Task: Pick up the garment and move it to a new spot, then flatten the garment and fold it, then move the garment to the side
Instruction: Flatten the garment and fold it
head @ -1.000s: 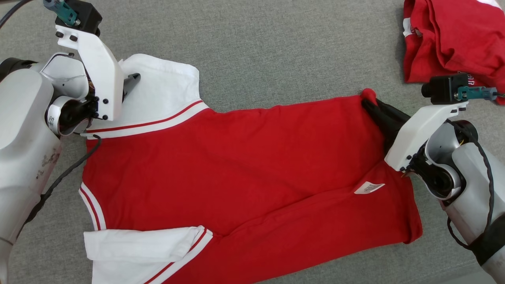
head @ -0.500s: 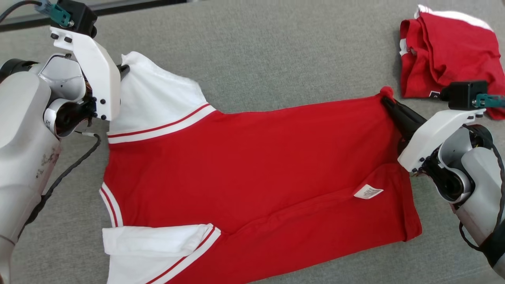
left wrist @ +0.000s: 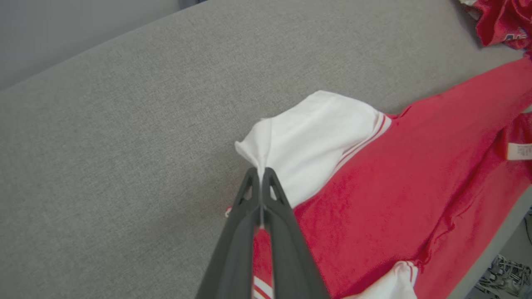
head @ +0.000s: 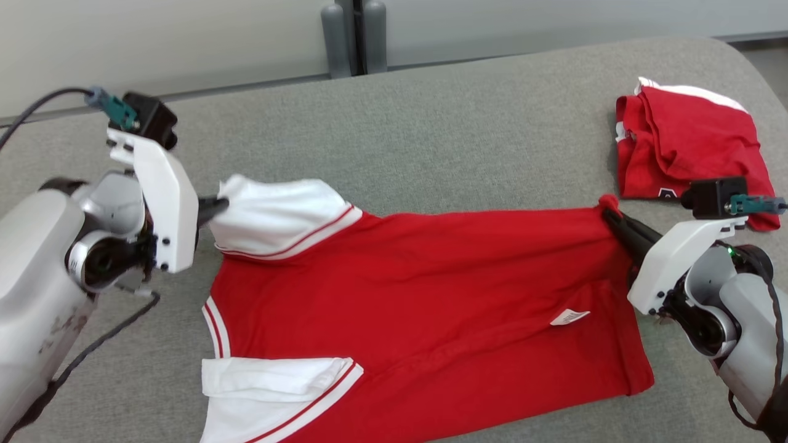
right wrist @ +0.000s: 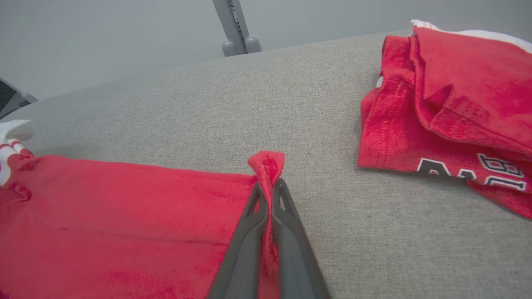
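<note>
The garment (head: 418, 295) is a red shirt with white sleeves, spread across the grey padded surface. My left gripper (head: 223, 203) is shut on the tip of its far white sleeve (left wrist: 307, 141), which is lifted off the surface; in the left wrist view the gripper (left wrist: 262, 172) pinches a white fold. My right gripper (head: 608, 212) is shut on the far red hem corner (right wrist: 267, 164), bunched above the fingertips of the gripper (right wrist: 268, 187). The near white sleeve (head: 277, 384) lies folded over on itself. A small white label (head: 569, 317) shows near the hem.
A second red garment (head: 683, 144) with dark lettering lies crumpled at the far right, close to my right gripper. Grey posts (head: 354, 37) stand behind the surface's far edge. The surface's rounded right corner (head: 732, 55) is near that pile.
Both grippers have closed on the garment, the left on the sleeve tip and the right on the hem corner, and raised its far edge. The head camera has tilted up, showing the wall.
</note>
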